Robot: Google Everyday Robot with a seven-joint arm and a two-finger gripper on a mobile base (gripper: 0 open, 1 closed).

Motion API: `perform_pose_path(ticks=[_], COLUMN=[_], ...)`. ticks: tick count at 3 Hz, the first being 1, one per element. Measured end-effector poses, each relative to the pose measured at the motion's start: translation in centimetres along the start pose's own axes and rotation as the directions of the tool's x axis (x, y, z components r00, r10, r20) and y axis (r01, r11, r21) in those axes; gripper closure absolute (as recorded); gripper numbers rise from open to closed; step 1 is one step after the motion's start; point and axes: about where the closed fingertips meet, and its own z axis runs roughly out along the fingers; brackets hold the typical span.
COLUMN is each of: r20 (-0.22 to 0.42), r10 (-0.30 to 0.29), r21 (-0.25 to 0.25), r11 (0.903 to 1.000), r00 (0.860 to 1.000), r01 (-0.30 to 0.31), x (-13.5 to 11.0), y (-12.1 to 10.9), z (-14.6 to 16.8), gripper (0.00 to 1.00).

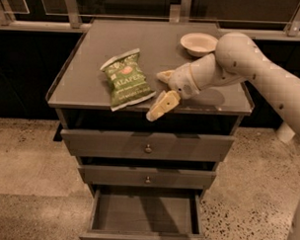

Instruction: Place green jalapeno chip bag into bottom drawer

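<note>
**Camera view: bag not yet grasped, drawer open below**

Nearest the camera, the deep grey bottom drawer [144, 213] is seen pulled out, its flat interior open from above. Above it, two shallower grey drawers with small round knobs [148, 145] are pushed in or nearly so.

At the front edge of the grey cabinet surface [87, 65], the cream-coloured two-finger gripper [157, 95] is held just right of the crinkly green jalapeno chip bag [127, 79]. Its fingers [163, 105] are spread wide and nothing is held; the nearer one overhangs the front edge. The bag lies flat on the surface, one corner close to that edge.

The reach-and-grasp step is judged to be in hand. Next, the fingers would need to be set across the bag and closed. The bag would then be carried forward over the edge and lowered past the upper drawer fronts.

Bare surface is left beside and behind the bag. A shallow pale round bowl [198, 43] stands well apart at the back right.
</note>
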Motion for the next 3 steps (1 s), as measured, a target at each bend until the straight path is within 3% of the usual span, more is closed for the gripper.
perform_pose_path(ticks=[1, 2, 3], r20=[0.003, 0.018, 0.022], r10=[0.001, -0.062, -0.138], r21=[-0.009, -0.053, -0.096], r11=[1.0, 0.9966, 0.9857], r00=[1.0, 0.998, 0.99], r01=[-0.001, 0.063, 0.139], x=[-0.2, -3.1, -6.6], y=[-0.1, -0.8, -1.9], z=[0.4, 3.4, 6.8], gripper=[0.0, 0.0, 0.0])
